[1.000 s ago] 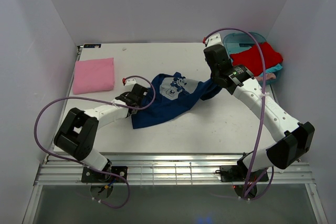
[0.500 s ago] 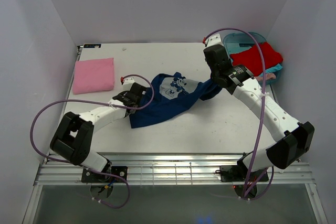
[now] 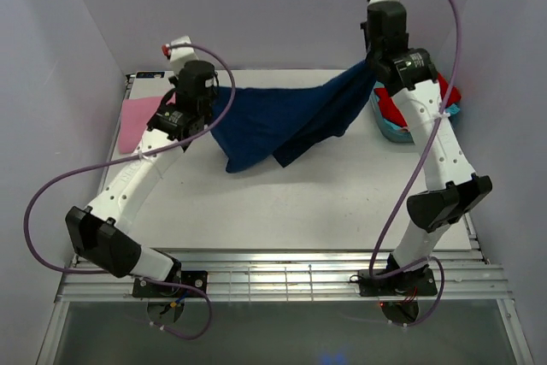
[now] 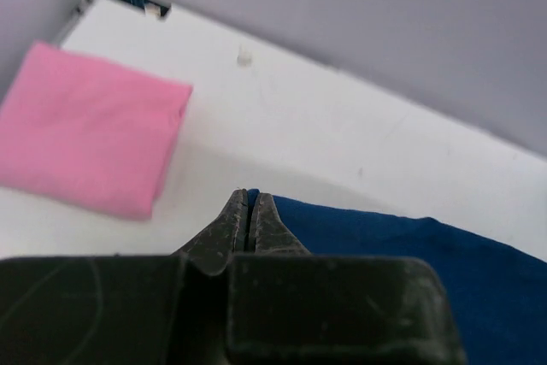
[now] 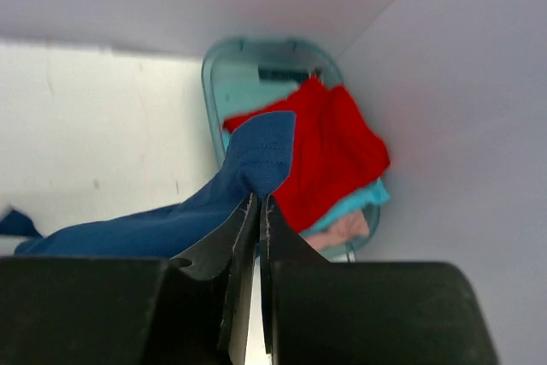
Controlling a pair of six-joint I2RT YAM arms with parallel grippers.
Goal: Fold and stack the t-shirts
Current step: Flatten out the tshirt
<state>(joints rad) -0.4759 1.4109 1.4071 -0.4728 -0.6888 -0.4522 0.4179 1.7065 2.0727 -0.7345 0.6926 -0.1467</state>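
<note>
Tabletop: white, walled on three sides.
Navy t-shirt: hangs spread between both tools above the tabletop centre, its lower folds sagging toward the surface.
Tub: teal, at the far right corner.
Pink t-shirt: folded square, flat at the far left of the tabletop.
Red t-shirt: crumpled in the tub, over the teal t-shirt.
Left tool: closed, pinching the navy t-shirt's left edge.
Right tool: closed, pinching the navy t-shirt's right end.
</note>
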